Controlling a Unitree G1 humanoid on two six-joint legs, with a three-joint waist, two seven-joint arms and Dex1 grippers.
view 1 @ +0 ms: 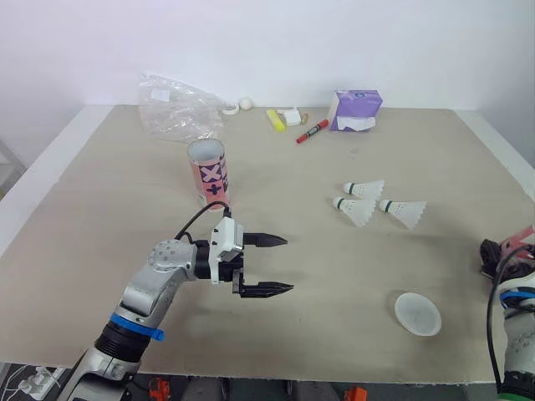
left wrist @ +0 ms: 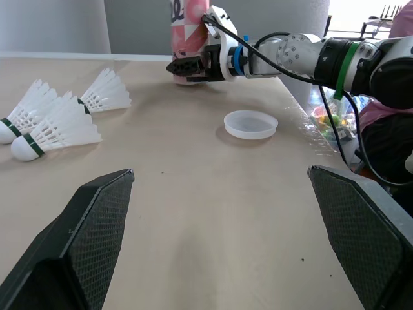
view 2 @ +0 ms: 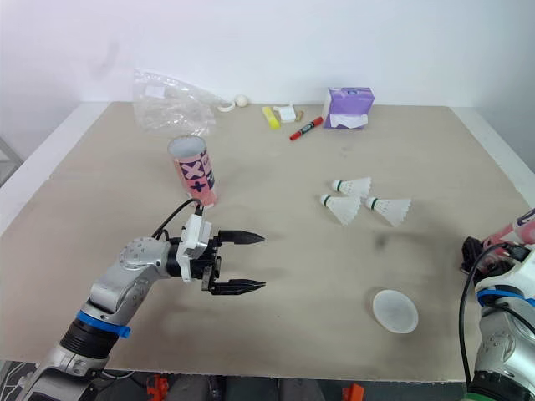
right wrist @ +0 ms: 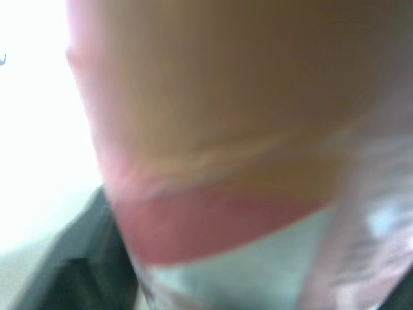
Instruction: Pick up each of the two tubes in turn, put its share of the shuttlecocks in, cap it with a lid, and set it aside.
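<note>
Left gripper hangs wide open and empty over your beige table, to the right of the upright pink tube. Right gripper, at the right edge, clamps the second tube. Plastic bag and tissue box sit far back, shuttlecocks and lid lie unobstructed.

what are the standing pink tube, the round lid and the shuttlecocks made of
Pink tube: probably cardboard with a printed matte wrap, judging by its thin open rim. Round lid: translucent whitish plastic, thin and slightly glossy. Shuttlecocks: white skirts, feather or moulded plastic, hard to tell; rounded white heads with a dark band.
</note>
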